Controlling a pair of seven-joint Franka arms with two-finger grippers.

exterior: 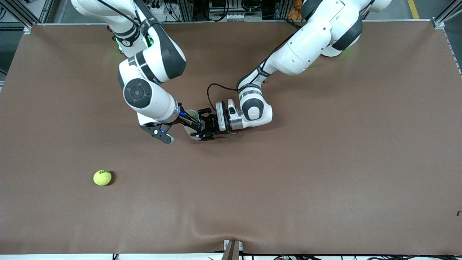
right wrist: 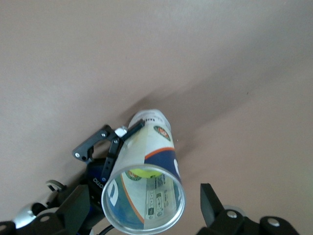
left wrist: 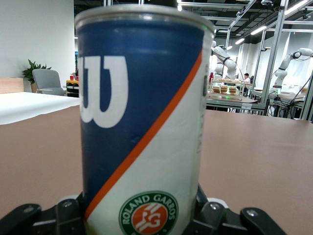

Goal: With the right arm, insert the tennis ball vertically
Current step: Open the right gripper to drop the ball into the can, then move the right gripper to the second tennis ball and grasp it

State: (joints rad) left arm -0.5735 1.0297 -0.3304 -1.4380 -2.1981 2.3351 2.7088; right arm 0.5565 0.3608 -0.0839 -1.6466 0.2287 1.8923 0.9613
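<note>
Open right gripper (right wrist: 142,208) hovers over can (right wrist: 146,171) clamped by left gripper (exterior: 203,126)

Left tool (exterior: 202,126) hangs low, fingers clamped; right tool (right wrist: 142,205) is above it, fingers spread.

Upright blue-and-white can (left wrist: 142,122) between left gripper (left wrist: 142,218) fingers (left wrist: 215,215), brown table (left wrist: 264,161)

Brown table covering (exterior: 325,173) spanned the bench; grey chair (left wrist: 48,81), potted plant (left wrist: 33,67) by white wall (ceiling strip lights on).
</note>
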